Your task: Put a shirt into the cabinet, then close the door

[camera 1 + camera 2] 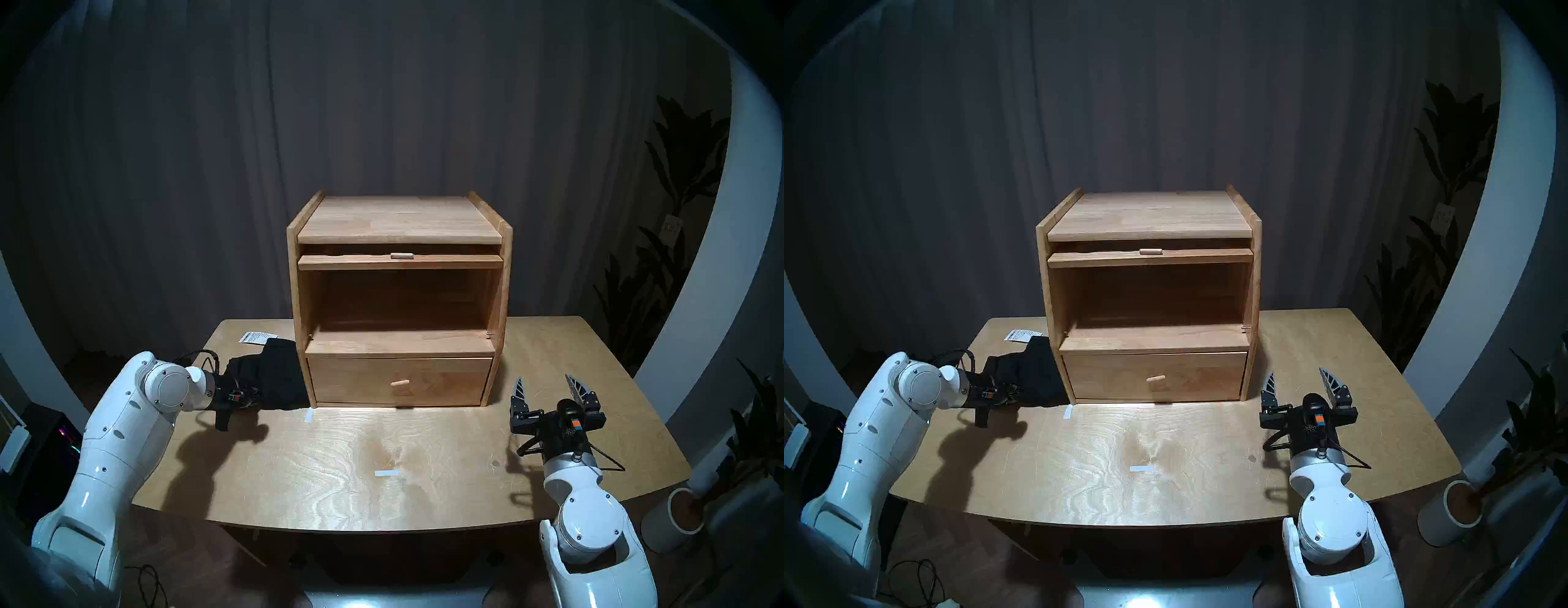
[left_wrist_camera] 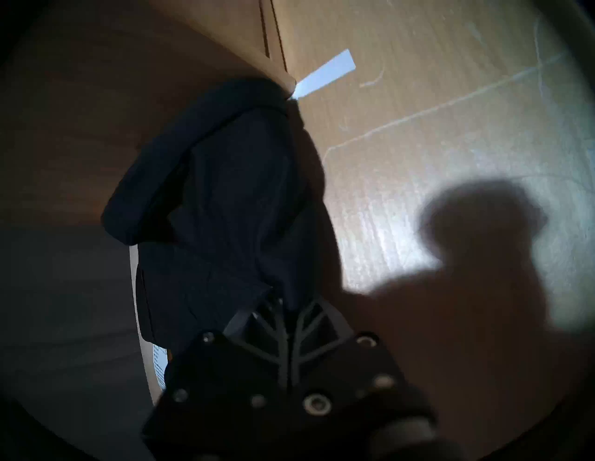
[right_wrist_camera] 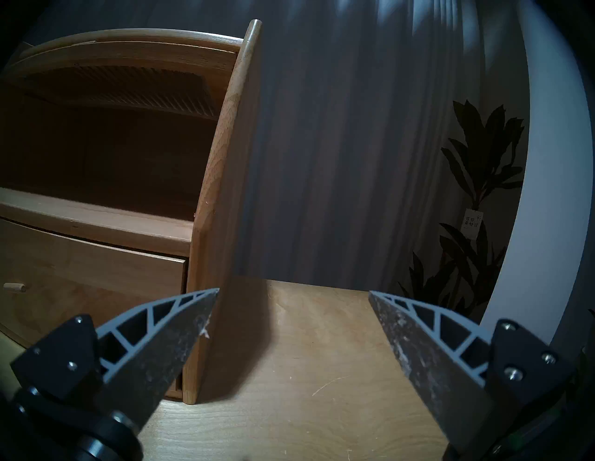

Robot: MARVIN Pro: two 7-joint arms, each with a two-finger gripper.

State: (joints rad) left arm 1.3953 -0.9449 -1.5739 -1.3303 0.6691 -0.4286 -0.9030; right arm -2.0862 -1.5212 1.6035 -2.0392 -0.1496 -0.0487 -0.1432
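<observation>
Shirt [image 1: 278, 373]: black bundle, left of frame, on table [image 1: 424, 467] against cabinet [image 1: 399, 220] side. Left gripper [image 2: 283, 305] clenched on its edge. Right gripper [image 1: 547, 388] spread wide, holding nothing. Door [image 1: 401, 262] raised.

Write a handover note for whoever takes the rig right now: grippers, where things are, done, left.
Left gripper: jaws shut on the shirt, which lies on the table against the cabinet's left side.
Right gripper: jaws open, empty, right of the cabinet.
Door: raised, slid in under the top; upper compartment empty.
Done: shirt gripped.
Left: lift it in, then close the door.
</observation>
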